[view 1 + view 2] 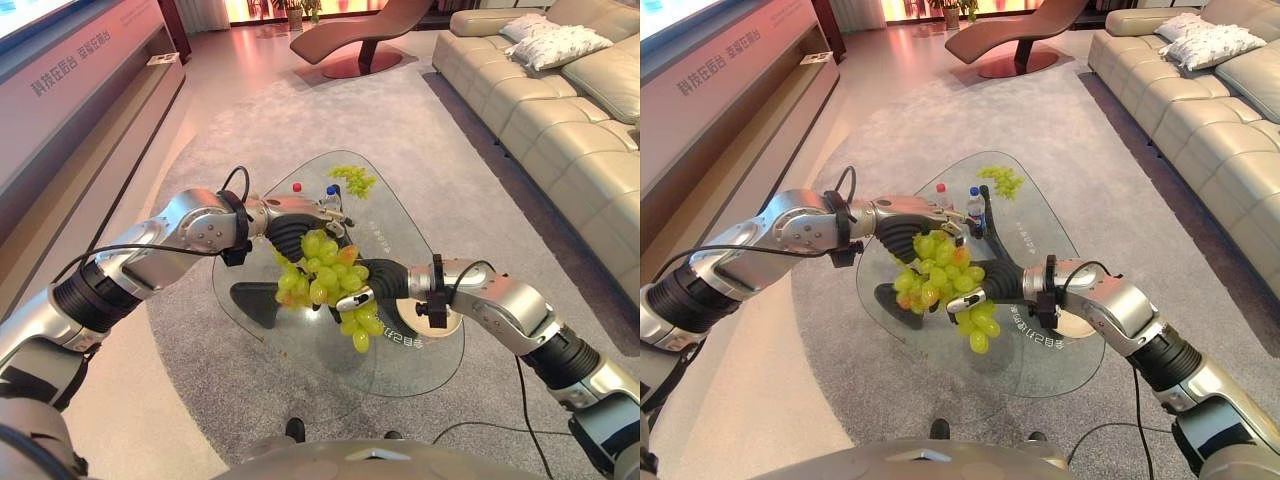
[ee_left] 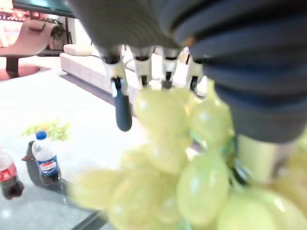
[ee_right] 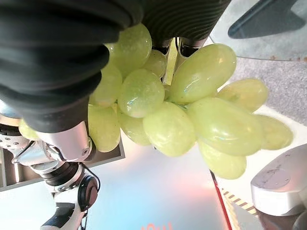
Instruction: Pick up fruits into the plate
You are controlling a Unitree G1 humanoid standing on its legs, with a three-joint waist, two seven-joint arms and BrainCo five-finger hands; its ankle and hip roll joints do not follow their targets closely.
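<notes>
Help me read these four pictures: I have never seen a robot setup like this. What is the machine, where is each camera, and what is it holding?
It is a humanoid robot with two silver arms. The two wide pictures come from cameras on its head, looking down; the two close-ups come from cameras on its wrists.

Both the left hand and the right hand meet at a big bunch of green grapes, held above a glass table. In the close-ups the grapes sit right against each hand, though the fingers are too hidden to judge the grip.

On the table's far end lie a smaller grape bunch and two small bottles, one blue-capped and one red-capped. A sofa stands to the right.
</notes>
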